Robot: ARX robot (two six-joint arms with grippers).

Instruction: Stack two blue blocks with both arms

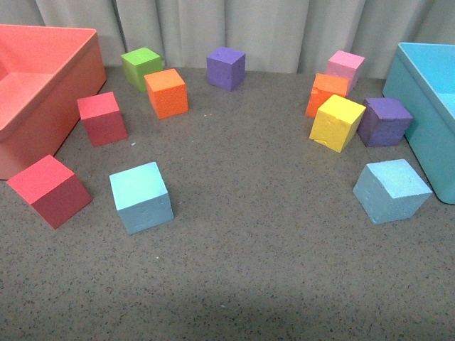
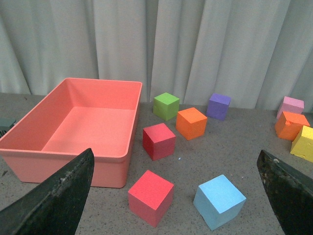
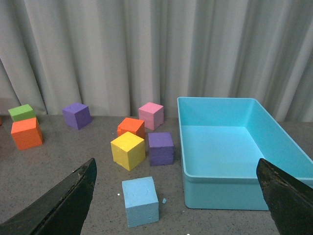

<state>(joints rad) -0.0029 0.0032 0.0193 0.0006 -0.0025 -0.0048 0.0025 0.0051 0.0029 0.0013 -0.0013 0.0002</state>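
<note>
Two sky-blue blocks lie apart on the grey table. One blue block (image 1: 141, 197) is at front left, also in the left wrist view (image 2: 219, 200). The other blue block (image 1: 392, 190) is at front right beside the turquoise bin, also in the right wrist view (image 3: 140, 201). Neither arm shows in the front view. My left gripper (image 2: 178, 196) is open and empty, held above and short of the left block. My right gripper (image 3: 176, 196) is open and empty, held above and short of the right block.
A salmon bin (image 1: 64, 99) stands at the left and a turquoise bin (image 1: 419, 106) at the right. Two red cubes (image 1: 50, 190) lie near the left block. Green, orange, purple, pink and yellow (image 1: 336, 122) cubes are further back before the grey curtain.
</note>
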